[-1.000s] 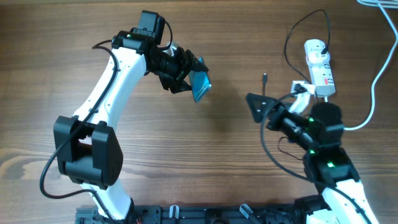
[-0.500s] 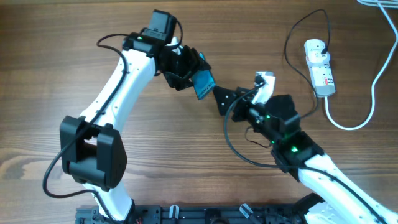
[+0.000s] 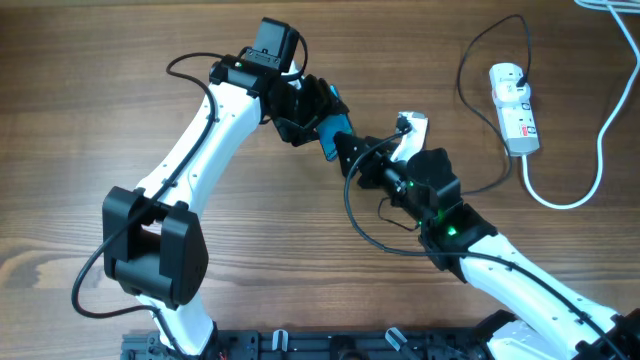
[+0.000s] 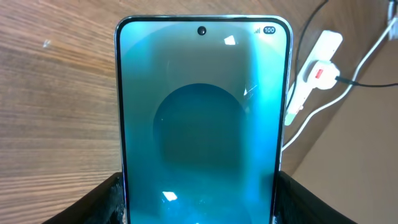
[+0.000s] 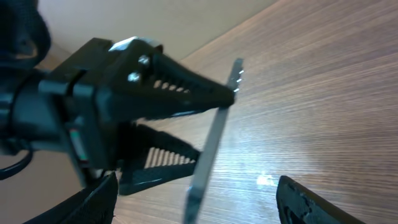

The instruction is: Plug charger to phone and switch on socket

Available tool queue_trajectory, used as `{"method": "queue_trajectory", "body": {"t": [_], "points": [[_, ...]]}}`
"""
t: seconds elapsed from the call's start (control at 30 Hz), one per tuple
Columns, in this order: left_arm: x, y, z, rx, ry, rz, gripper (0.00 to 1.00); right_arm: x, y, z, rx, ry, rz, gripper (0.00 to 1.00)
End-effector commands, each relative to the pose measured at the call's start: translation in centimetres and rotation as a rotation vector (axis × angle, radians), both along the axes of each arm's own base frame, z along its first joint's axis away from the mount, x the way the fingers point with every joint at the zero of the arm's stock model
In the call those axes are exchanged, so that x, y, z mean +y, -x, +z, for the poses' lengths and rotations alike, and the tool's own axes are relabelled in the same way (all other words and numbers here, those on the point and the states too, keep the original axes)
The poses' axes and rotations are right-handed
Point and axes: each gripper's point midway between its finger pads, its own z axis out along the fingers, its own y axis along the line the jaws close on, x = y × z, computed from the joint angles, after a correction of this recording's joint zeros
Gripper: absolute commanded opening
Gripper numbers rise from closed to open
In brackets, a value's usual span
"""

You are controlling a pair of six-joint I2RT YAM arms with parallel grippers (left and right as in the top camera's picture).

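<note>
My left gripper (image 3: 308, 110) is shut on the phone (image 3: 333, 128) and holds it tilted above the table. In the left wrist view the phone's cyan screen (image 4: 202, 118) fills the frame between my fingers (image 4: 102, 199). My right gripper (image 3: 345, 152) is open and empty, right beside the phone's lower end. In the right wrist view the phone shows edge-on (image 5: 214, 140) between my spread fingertips (image 5: 317, 199). The socket (image 3: 513, 108) lies at the far right and also shows in the left wrist view (image 4: 317, 65). The charger's black cable (image 3: 463, 75) loops from it; its plug tip is hidden.
The socket's white cord (image 3: 600, 150) curves along the right edge of the wooden table (image 3: 200, 300). My right arm (image 3: 470, 245) stretches diagonally from the front right toward the centre. The left arm's base (image 3: 236, 343) stands at the front left.
My right arm has swung left from near the socket up to the phone. My left gripper has carried the phone a little right and farther back.
</note>
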Motion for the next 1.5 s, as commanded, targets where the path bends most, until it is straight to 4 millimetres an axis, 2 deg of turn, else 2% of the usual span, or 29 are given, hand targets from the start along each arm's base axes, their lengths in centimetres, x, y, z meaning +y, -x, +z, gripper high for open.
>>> {"method": "queue_trajectory", "body": {"t": [0.0, 0.3, 0.6, 0.83, 1.1, 1.33, 1.47], "points": [[-0.4, -0.7, 1.4, -0.023, 0.026, 0.028, 0.37, 0.3, -0.4, 0.9, -0.021, -0.011, -0.031, 0.8], [-1.0, -0.4, 1.5, -0.023, 0.028, 0.015, 0.37, -0.3, -0.8, 0.8, -0.018, -0.005, -0.093, 0.73], [-2.2, 0.3, 1.5, -0.027, 0.032, -0.012, 0.38, 0.1, -1.2, -1.8, 0.044, 0.016, -0.104, 0.71], [-2.4, 0.4, 1.6, -0.023, 0.041, -0.018, 0.38, -0.2, -1.7, -1.0, 0.011, -0.001, -0.131, 0.64], [-3.3, 1.0, 1.6, -0.023, 0.041, -0.042, 0.38, 0.0, -1.8, -2.1, 0.041, 0.0, -0.132, 0.6], [-3.9, 1.4, 1.6, -0.023, 0.041, -0.057, 0.38, 0.1, -2.0, -1.5, 0.028, -0.025, -0.135, 0.57], [-4.2, 1.7, 1.6, -0.023, 0.041, -0.066, 0.38, 0.1, -2.0, -1.5, 0.029, -0.025, -0.135, 0.51]]}}
